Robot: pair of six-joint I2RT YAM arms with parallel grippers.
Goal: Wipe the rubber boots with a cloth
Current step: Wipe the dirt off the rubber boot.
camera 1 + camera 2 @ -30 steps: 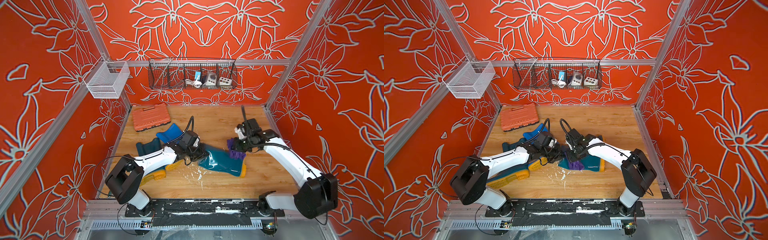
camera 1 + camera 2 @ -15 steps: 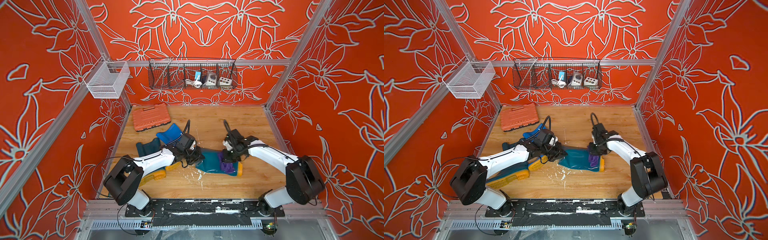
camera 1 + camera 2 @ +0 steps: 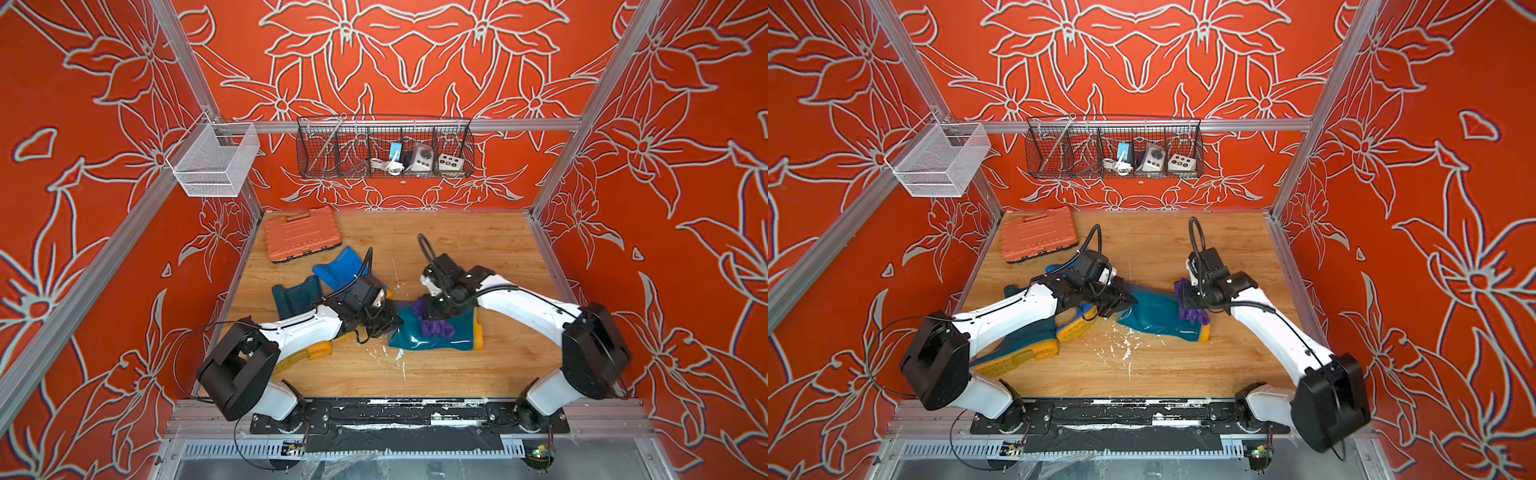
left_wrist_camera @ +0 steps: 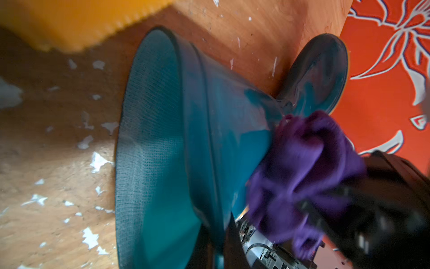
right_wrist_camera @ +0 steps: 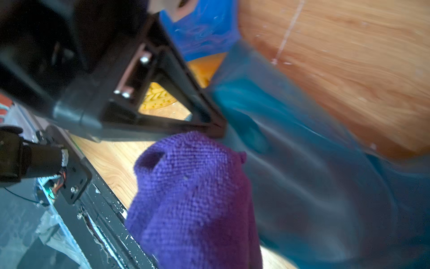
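Observation:
A dark teal rubber boot [image 3: 446, 338] [image 3: 1152, 311] lies on its side mid-table, yellow sole to the right. My left gripper [image 3: 390, 323] [image 3: 1126, 301] is shut on the rim of its shaft [image 4: 162, 151]; the jaws pinch the rim wall. My right gripper [image 3: 436, 306] [image 3: 1192, 300] is shut on the bunched purple cloth [image 3: 435, 327] [image 3: 1191, 312] [image 5: 193, 198], which presses on the boot's ankle [image 4: 302, 163]. The cloth hides the right jaws. A bright blue boot [image 3: 340, 270] and a second teal boot [image 3: 293, 296] [image 3: 1017, 345] lie to the left, partly under the left arm.
An orange tool case [image 3: 301, 235] lies at the back left. White flecks [image 3: 395, 353] dot the wood in front of the boot. A black wire basket [image 3: 384, 149] hangs on the back wall and a white mesh basket [image 3: 212, 160] on the left rail.
My right gripper has slid the cloth along the lying teal boot, between its foot and its shaft. The left gripper has kept its hold on the boot's rim.

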